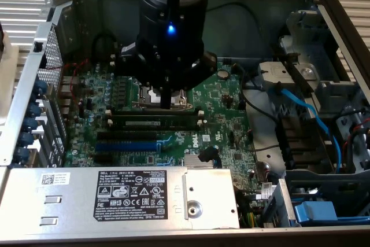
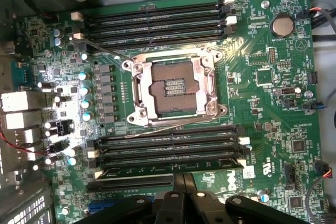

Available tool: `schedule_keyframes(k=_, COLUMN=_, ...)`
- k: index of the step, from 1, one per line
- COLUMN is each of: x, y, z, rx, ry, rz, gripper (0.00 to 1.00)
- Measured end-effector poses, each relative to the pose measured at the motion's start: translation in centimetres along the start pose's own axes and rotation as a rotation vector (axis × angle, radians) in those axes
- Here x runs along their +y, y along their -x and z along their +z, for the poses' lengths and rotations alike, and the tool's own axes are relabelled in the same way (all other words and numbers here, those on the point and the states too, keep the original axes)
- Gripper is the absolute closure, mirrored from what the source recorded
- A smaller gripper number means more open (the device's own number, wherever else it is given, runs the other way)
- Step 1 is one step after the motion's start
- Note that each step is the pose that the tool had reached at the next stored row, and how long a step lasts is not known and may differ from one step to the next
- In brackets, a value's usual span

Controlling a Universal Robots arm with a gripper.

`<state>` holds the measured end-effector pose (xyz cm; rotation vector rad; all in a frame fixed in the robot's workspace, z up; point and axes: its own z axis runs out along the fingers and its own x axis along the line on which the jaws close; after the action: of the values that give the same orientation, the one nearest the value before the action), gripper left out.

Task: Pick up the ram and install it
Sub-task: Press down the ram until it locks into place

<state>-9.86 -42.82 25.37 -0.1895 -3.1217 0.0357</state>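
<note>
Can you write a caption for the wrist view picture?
Shut fingers hover above the ram sitting in a memory slot beside the processor socket.

Arm wrist section: grey metallic cylinder above a black housing. Small blue indicator light glows on the black housing, with a black cable running up past it. Pincer: matte black, blocky body with rounded linkage arms and slim, narrow black fingers.

Exterior view: high, angled down into open computer case, arm blocking centre. Wrist view: close, straight down onto motherboard. Shared: CPU socket, memory slots.
</note>
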Motion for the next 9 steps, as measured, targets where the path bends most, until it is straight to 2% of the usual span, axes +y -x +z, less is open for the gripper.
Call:
schedule_keyframes(k=1, x=-0.03, y=0.01, z=0.0, rx=-0.007, ry=0.0005, rz=0.0, gripper=0.9)
schedule_keyframes(k=2, x=-0.12, y=0.04, z=-0.01, rx=-0.0105, ry=0.0004, rz=0.0, gripper=0.9)
schedule_keyframes(k=4, x=-0.39, y=0.11, z=-0.01, rx=-0.0143, ry=0.0008, rz=0.0, gripper=0.9)
schedule_keyframes(k=8, x=-0.82, y=0.19, z=-0.03, rx=-0.028, ry=0.0024, rz=0.001, gripper=0.9)
schedule_keyframes(k=9, x=-0.82, y=0.2, z=-0.03, rx=-0.0289, ry=0.0025, rz=0.001, gripper=0.9)
